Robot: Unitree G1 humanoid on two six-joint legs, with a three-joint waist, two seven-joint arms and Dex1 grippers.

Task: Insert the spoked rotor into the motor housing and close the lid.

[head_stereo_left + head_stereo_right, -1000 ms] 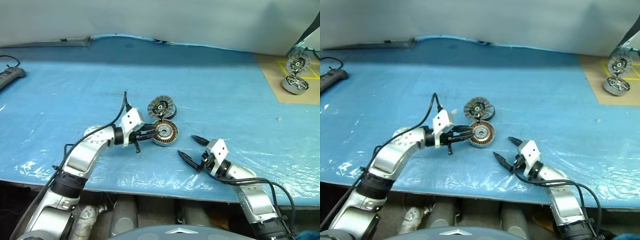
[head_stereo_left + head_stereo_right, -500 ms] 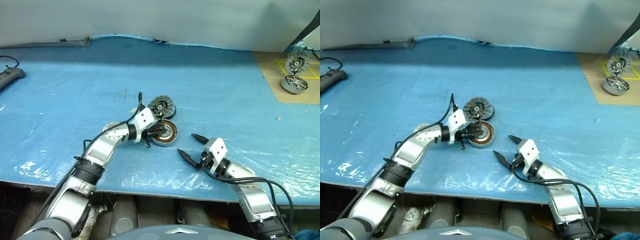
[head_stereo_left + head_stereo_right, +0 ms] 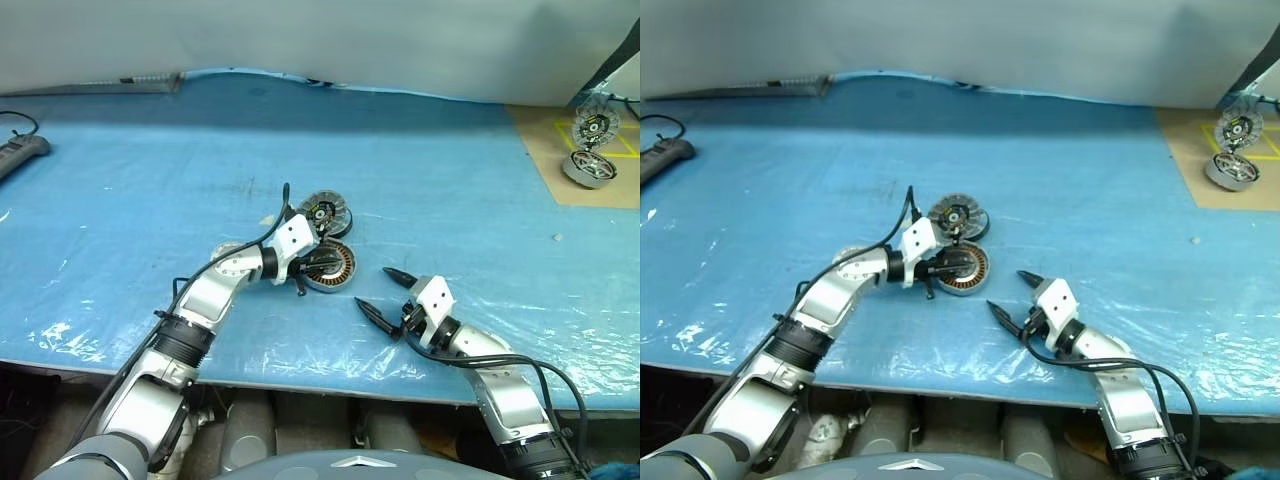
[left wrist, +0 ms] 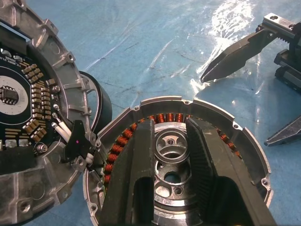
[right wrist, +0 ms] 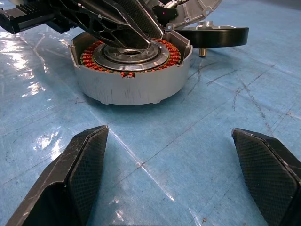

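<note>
Blue plastic-covered table (image 3: 150, 190) fills the frame. Motor housing (image 3: 333, 266) sits just left of centre, copper windings showing, open top. Lid (image 3: 325, 212) is propped just above it, tilted, inner face toward camera. Left gripper (image 3: 312, 268) comes in from lower left, fingers over the housing's left side; can't tell from here how far apart they are. Right gripper (image 3: 378, 295) is lower right of centre, fingers spread wide, tips apart from the housing, nothing between them. Second motor (image 3: 590, 150) is at far upper right on a brown board (image 3: 545, 170). Power strip (image 3: 20, 152) at left edge.
</note>
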